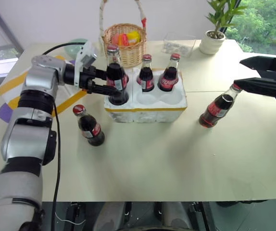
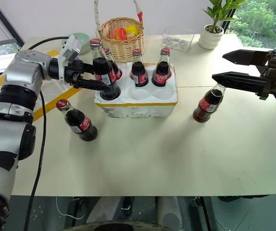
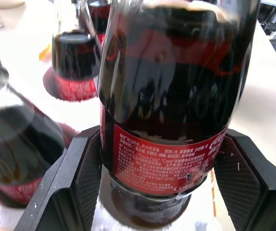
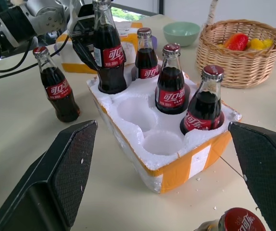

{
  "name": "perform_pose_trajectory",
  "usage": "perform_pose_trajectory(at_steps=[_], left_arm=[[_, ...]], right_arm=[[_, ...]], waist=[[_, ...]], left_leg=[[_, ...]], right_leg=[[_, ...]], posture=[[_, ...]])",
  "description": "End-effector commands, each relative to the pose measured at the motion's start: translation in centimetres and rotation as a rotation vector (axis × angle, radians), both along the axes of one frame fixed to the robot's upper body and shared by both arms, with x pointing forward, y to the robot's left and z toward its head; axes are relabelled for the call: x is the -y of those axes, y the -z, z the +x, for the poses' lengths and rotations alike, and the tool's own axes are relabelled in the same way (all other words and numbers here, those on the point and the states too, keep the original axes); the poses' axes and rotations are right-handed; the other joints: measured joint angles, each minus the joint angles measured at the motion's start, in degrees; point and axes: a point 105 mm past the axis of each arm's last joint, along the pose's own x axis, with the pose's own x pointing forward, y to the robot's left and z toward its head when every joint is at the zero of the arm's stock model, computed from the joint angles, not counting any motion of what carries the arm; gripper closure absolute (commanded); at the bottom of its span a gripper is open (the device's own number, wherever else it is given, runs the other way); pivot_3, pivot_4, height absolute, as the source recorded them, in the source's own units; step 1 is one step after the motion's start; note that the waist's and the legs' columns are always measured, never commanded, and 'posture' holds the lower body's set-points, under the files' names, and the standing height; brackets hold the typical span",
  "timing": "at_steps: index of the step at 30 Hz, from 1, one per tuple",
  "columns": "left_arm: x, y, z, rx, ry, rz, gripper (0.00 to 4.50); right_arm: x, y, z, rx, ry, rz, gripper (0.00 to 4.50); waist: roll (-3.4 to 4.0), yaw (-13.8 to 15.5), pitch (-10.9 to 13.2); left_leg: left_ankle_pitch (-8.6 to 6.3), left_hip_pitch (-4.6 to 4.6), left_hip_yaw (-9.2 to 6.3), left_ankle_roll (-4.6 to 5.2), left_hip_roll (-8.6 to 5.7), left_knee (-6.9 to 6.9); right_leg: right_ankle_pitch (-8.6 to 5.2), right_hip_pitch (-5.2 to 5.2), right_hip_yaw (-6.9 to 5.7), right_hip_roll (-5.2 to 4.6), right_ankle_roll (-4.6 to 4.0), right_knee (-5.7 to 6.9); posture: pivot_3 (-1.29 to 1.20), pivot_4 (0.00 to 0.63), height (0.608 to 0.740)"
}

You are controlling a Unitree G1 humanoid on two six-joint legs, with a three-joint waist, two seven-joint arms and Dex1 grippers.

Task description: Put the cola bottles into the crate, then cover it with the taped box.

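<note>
White foam forms the crate we see from the head views, mid-table, in front of a wicker basket. Our left gripper clamps a cola bottle whose base sits in the crate's front-left socket. Three more bottles stand in the sockets behind. One bottle stands on the table left of the crate; another stands to its right, under our right gripper, jaws wide apart and empty.

From the left wrist, both fingers press the held bottle's red label.

From the right wrist, the spread fingers frame the crate, touching nothing.
</note>
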Motion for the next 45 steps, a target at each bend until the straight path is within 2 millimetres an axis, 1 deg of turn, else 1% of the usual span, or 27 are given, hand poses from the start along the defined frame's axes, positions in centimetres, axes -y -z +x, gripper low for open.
perform_pose_trajectory(at_steps=[1, 5, 7, 8, 9, 11, 12, 14, 17, 20, 22, 25, 27, 30, 33, 36, 38, 41, 45], left_arm=[[0.2, -0.9, -0.1, 0.069, 0.009, -0.038, 1.76], [0.2, 0.7, 0.2, 0.054, -0.023, -0.027, 1.76], [0.1, 1.1, 0.3, 0.051, -0.035, -0.02, 1.76], [0.1, 1.2, 0.3, 0.048, -0.039, -0.022, 1.26], [0.0, 1.2, 0.3, 0.046, -0.041, -0.025, 0.56], [-0.1, 1.0, 0.3, 0.054, -0.052, -0.033, 0.03], [-0.1, 1.0, 0.4, 0.057, -0.057, -0.035, 0.03], [-0.4, 0.5, 0.5, 0.073, -0.076, -0.047, 0.03], [-1.8, -1.1, 0.2, 0.099, -0.107, -0.065, 0.03], [-3.4, -3.7, -0.6, 0.113, -0.135, -0.115, 0.03], [-4.6, -5.3, -1.5, 0.113, -0.147, -0.145, 0.03], [-6.6, -7.2, -3.8, 0.129, -0.146, -0.156, 0.03], [-7.8, -8.3, -5.4, 0.143, -0.154, -0.148, 0.03], [-8.9, -9.0, -7.7, 0.138, -0.164, -0.115, 0.03], [-10.5, -7.6, -10.8, 0.102, -0.18, 0.002, 0.03], [-11.6, -6.9, -12.6, 0.064, -0.21, 0.056, 0.03], [-12.1, -6.7, -13.5, 0.049, -0.228, 0.064, 0.03], [-12.6, -6.0, -14.2, 0.035, -0.247, 0.086, 0.03], [-12.6, -4.6, -14.6, 0.005, -0.246, 0.119, 0.03]], right_arm=[[-0.3, -1.7, -0.9, 0.075, -0.01, -0.02, 0.0], [-0.5, -1.9, -0.8, 0.077, -0.018, -0.023, 0.0], [-0.5, -1.9, -0.8, 0.076, -0.021, -0.025, 0.0], [-0.6, -1.9, -0.8, 0.077, -0.023, -0.025, 0.0], [-0.6, -1.9, -0.8, 0.077, -0.024, -0.025, 0.0], [-0.7, -1.8, -0.7, 0.077, -0.029, -0.024, 0.0], [-0.8, -1.8, -0.6, 0.077, -0.03, -0.024, 0.0], [-0.9, -1.7, -0.5, 0.076, -0.037, -0.024, 0.0], [-1.1, -1.9, -0.1, 0.087, -0.051, -0.03, 0.0], [-1.6, -3.0, 0.2, 0.121, -0.068, -0.025, 0.0], [-2.3, -4.0, 0.3, 0.153, -0.09, -0.02, 0.0], [-4.1, -5.1, 0.7, 0.199, -0.136, -0.021, 0.0], [-5.6, -5.3, 0.8, 0.215, -0.181, -0.03, 0.0], [-7.8, -5.2, 0.8, 0.222, -0.256, -0.046, 0.0], [-11.3, -4.6, 0.5, 0.207, -0.369, -0.056, 0.0], [-14.3, -3.2, 0.0, 0.17, -0.466, -0.078, 0.0], [-16.0, -1.7, 0.3, 0.133, -0.494, -0.092, 0.0], [-17.8, 0.5, 1.1, 0.083, -0.493, -0.106, 0.0], [-18.8, 1.5, 1.6, 0.068, -0.487, -0.107, 0.0]], waist=[[0.0, 0.0, 0.0], [0.0, 0.0, 0.0], [0.0, 0.0, 0.0], [0.0, 0.0, 0.0], [0.0, -0.1, 0.0], [0.0, 0.0, 0.0], [0.0, 0.0, 0.0], [0.0, 0.0, 0.0], [0.0, -0.2, 0.0], [0.01, -0.6, 0.0], [0.01, -1.0, 0.0], [0.01, -1.5, 0.0], [0.01, -1.7, 0.0], [0.01, -1.8, 0.0], [0.02, -2.2, 0.0], [-0.02, -2.0, 0.0], [-0.06, -1.5, 0.0], [-0.13, -1.1, -0.1], [-0.15, -1.1, -0.1]], left_leg=[[0.0, 0.0, 0.0, 0.0, 0.0, 0.0], [0.0, 0.0, 0.0, 0.0, 0.0, 0.0], [0.0, 0.0, 0.0, 0.0, 0.0, 0.0], [0.0, 0.01, 0.0, -0.01, 0.0, 0.0], [0.0, 0.0, 0.0, -0.01, 0.0, 0.0], [0.0, 0.0, 0.0, 0.0, 0.0, 0.0], [-0.01, 0.01, 0.0, 0.01, 0.0, 0.0], [-0.01, 0.01, 0.0, 0.02, 0.0, 0.0], [-0.01, 0.01, 0.0, 0.01, 0.01, 0.0], [0.0, 0.01, 0.0, -0.01, 0.01, -0.03], [0.0, 0.01, 0.0, -0.02, 0.02, -0.04], [0.01, 0.01, -0.01, -0.04, 0.02, -0.07], [0.02, 0.03, 0.0, -0.08, 0.03, -0.07], [0.04, 0.03, 0.01, -0.11, 0.05, -0.1], [0.07, 0.03, 0.01, -0.16, 0.04, -0.13], [0.08, 0.03, 0.02, -0.19, 0.07, -0.2], [0.0, 0.03, -0.01, -0.06, 0.07, -0.18], [-0.02, 0.05, -0.06, 0.0, 0.03, -0.08], [-0.01, 0.1, -0.06, -0.03, -0.01, -0.06]], right_leg=[[0.0, 0.0, 0.0, 0.0, 0.0, 0.0], [0.0, 0.01, 0.0, -0.01, 0.0, 0.0], [0.0, 0.0, 0.01, -0.01, 0.0, 0.0], [0.0, 0.0, 0.01, -0.01, 0.0, 0.0], [0.0, 0.0, 0.01, -0.01, 0.0, 0.0], [0.0, 0.0, 0.0, -0.01, 0.0, 0.0], [0.0, 0.0, 0.0, -0.01, 0.0, 0.0], [0.0, 0.01, 0.01, -0.01, 0.0, 0.0], [0.0, 0.01, 0.01, 0.0, 0.0, 0.0], [0.0, -0.04, 0.0, 0.0, 0.0, 0.0], [0.0, -0.06, 0.0, 0.0, 0.0, 0.02], [0.0, -0.07, 0.0, 0.0, 0.0, 0.02], [0.0, -0.07, 0.0, 0.01, 0.0, 0.02], [0.0, -0.09, 0.01, 0.02, -0.01, 0.03], [0.0, -0.13, 0.04, 0.01, -0.01, 0.06], [-0.01, -0.22, 0.07, 0.01, -0.03, 0.12], [-0.01, -0.18, 0.04, 0.02, -0.04, 0.08], [0.0, -0.06, -0.02, 0.0, -0.05, 0.08], [0.01, 0.03, -0.04, -0.02, -0.06, 0.04]], posture=[[0.0, 0.15, 0.738], [0.0, 0.15, 0.738], [0.0, 0.15, 0.738], [0.0, 0.15, 0.738], [0.0, 0.15, 0.738], [0.0, 0.15, 0.738], [0.0, 0.15, 0.738], [0.0, 0.15, 0.738], [0.0, 0.15, 0.738], [0.0, 0.15, 0.738], [0.0, 0.15, 0.738], [0.0, 0.15, 0.738], [0.0, 0.15, 0.738], [0.0, 0.15, 0.738], [0.0, 0.15, 0.738], [0.0, 0.15, 0.738], [0.0, 0.15, 0.738], [0.0, 0.15, 0.738], [0.0, 0.15, 0.738]])
